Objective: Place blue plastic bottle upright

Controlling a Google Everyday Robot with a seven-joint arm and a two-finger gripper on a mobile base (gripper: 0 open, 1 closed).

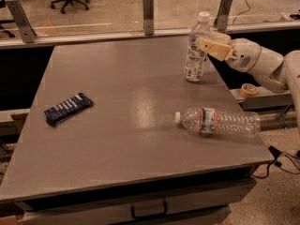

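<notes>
The blue plastic bottle (pixel 194 65), clear with a white cap and a white label with dark print, stands upright near the table's back right edge, its base at the table top. My gripper (pixel 203 46) reaches in from the right and is opening around the bottle's upper body, just below the neck. One tan finger (pixel 214 49) shows in front of the bottle; the other is hidden behind it.
A longer ribbed clear bottle (pixel 219 122) with a red-orange band lies on its side at front right. A dark blue packet (pixel 68 108) lies at the left. The grey table (pixel 117 69) has posts and a rail along its back. A tape roll (pixel 247 90) sits on a ledge to the right.
</notes>
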